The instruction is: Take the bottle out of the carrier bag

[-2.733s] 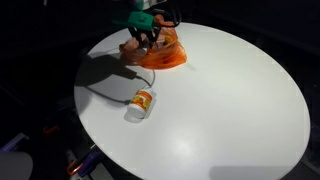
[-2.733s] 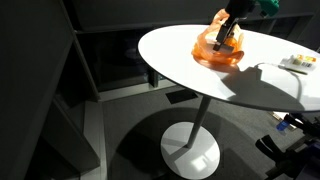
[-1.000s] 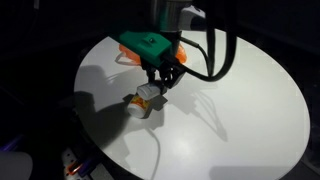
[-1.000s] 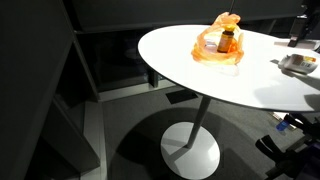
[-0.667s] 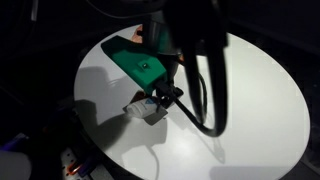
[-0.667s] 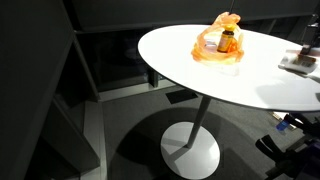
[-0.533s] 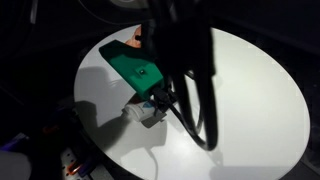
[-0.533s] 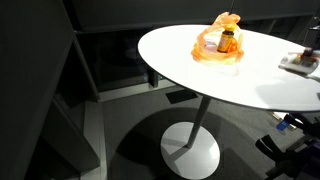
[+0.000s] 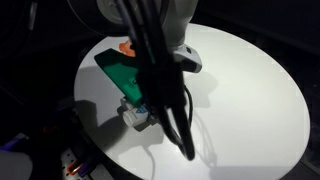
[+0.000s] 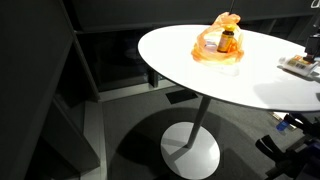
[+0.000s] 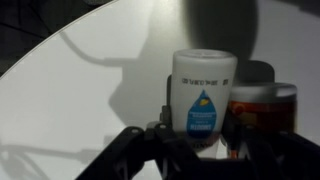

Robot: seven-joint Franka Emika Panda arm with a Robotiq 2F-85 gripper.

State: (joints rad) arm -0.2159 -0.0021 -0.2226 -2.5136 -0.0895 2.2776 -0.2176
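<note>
The orange see-through carrier bag (image 10: 218,50) stands at the far side of the round white table (image 10: 175,55), with an amber bottle (image 10: 227,41) upright inside it. In an exterior view my arm hides all but a corner of the bag (image 9: 123,47). My gripper (image 9: 146,108) is far from the bag, low over a white bottle (image 9: 133,115) lying on the table. In the wrist view the white bottle with a blue drop label (image 11: 203,95) sits between my open fingers (image 11: 196,143), next to an orange jar (image 11: 264,112).
The table edge runs close to the white bottle (image 10: 298,64) in both exterior views. The floor around the table's pedestal base (image 10: 190,150) is dark. The arm's cables hang over the table's middle (image 9: 180,120).
My arm has left the bag and come down over the white bottle near the table edge, filling more of the exterior view. The bag and the amber bottle have stayed put.
</note>
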